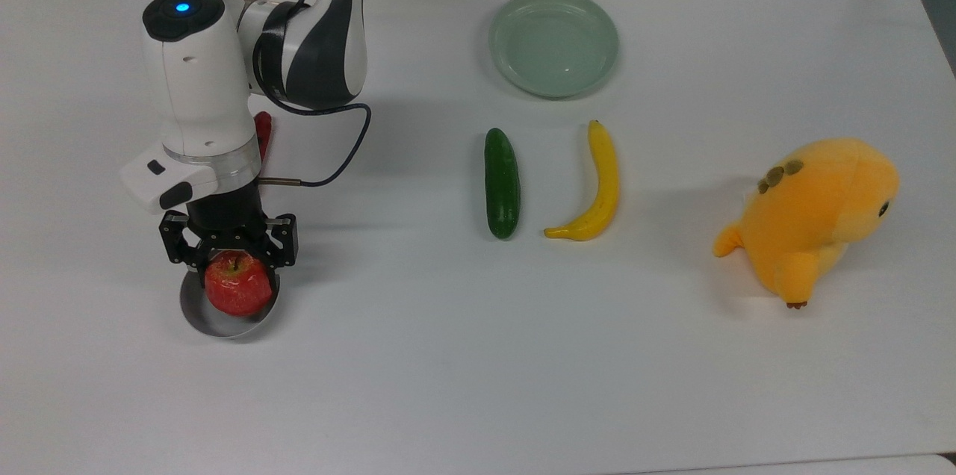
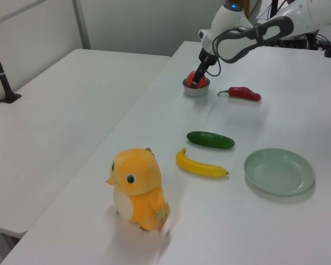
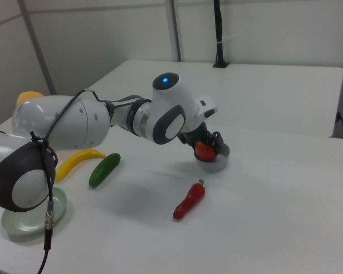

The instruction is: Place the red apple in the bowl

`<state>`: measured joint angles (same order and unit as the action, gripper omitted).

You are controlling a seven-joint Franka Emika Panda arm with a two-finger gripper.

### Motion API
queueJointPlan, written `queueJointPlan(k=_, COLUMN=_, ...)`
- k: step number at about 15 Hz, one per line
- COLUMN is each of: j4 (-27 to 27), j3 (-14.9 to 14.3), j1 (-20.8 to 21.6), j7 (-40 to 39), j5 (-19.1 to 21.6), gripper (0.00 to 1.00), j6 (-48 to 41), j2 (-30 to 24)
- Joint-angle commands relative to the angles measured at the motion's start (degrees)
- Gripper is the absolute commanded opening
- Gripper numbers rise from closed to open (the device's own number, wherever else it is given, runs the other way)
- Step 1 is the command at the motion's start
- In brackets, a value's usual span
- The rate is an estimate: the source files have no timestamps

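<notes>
The glossy red apple (image 1: 239, 287) sits low inside the small grey bowl (image 1: 216, 326) at the top view's left, its stem up. My gripper (image 1: 237, 269) points down over the bowl and is shut on the apple, one black finger on each side. In the left view the apple (image 2: 193, 79) shows just above the bowl's rim (image 2: 197, 90) at the far end of the table. The right view has the apple (image 3: 204, 151) in the bowl (image 3: 218, 164), with the gripper's body covering part of it.
A dark-red chili pepper (image 1: 262, 128) lies just behind the arm. A cucumber (image 1: 501, 182) and a banana (image 1: 597, 184) lie mid-table, with a pale-green dish (image 1: 553, 42) behind them. An orange plush toy (image 1: 814, 217) sits at the top view's right.
</notes>
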<state>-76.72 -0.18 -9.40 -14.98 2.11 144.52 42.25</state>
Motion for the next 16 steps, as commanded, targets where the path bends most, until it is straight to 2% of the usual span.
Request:
queueJointPlan(k=1, j4=0.96, j3=-0.26, j1=0.26, j7=-0.58, j5=1.05, gripper=0.64, j6=0.85, j2=0.65)
queueJointPlan(k=2, j4=0.96, j3=-0.35, j1=0.26, j7=-0.58, j5=1.05, gripper=0.75, j6=0.85, j2=0.65)
queueJointPlan(k=3, j4=0.96, j3=-0.35, j1=0.35, j7=-0.58, j5=1.05, gripper=0.80, j6=0.85, j2=0.65)
queueJointPlan(k=5, j4=0.96, j3=-0.35, j1=0.43, j7=-0.49, j5=1.05, gripper=0.96, j6=0.85, j2=0.65)
queueJointPlan(k=6, j4=0.96, j3=-0.35, j1=0.35, j7=-0.66, j5=0.96, gripper=1.00, j6=0.85, j2=0.65)
queueJointPlan(k=12, j4=1.05, j3=-0.35, j1=0.43, j7=-0.84, j5=0.61, gripper=1.00, j6=0.85, j2=0.38)
queueJointPlan(k=16, j4=0.61, j3=-0.61, j1=0.26, j7=-0.58, j5=0.78, gripper=1.00, j6=-0.29, j2=-4.00)
